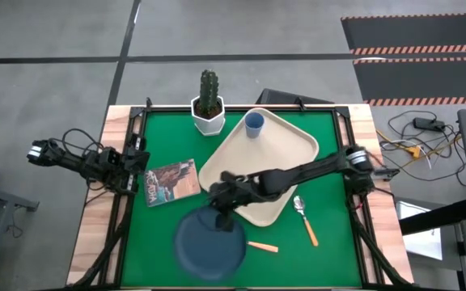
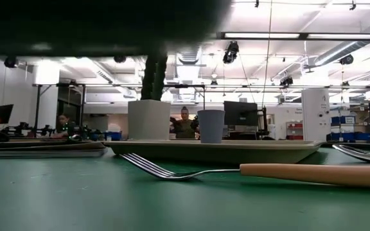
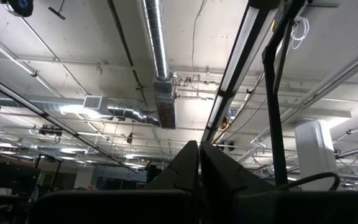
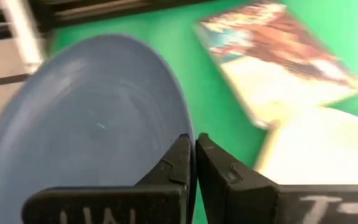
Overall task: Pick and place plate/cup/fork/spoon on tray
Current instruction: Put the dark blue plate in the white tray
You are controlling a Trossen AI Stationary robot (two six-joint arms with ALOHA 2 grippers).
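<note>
My right gripper [image 1: 223,217] reaches across the cream tray [image 1: 275,149] and is shut on the dark slate-blue plate [image 1: 209,246], which is near the table's near edge, left of the tray. The plate fills the left half of the right wrist view [image 4: 86,124] and shows as a dark shape overhead in the low view [image 2: 95,25]. The blue cup [image 1: 254,124] stands on the tray's far corner. The fork [image 2: 172,172] lies on the mat; from above only its orange handle [image 1: 262,246] shows beside the plate. The spoon [image 1: 304,218] lies right of the tray. My left gripper [image 3: 199,152] is shut and empty, off the table's left side, pointing up. My right gripper pinches the plate's rim [image 4: 187,124] between its two fingers, one on the plate's upper face and one on its underside. The fingers come from the far right, slanting down. The plate is lifted clear of the mat and reaches out toward the near edge.
A cactus in a white pot [image 1: 208,105] stands at the far edge beside the tray. A picture card [image 1: 172,181] lies left of the tray and also shows in the right wrist view [image 4: 278,56]. People [image 2: 184,122] are in the room beyond the table.
</note>
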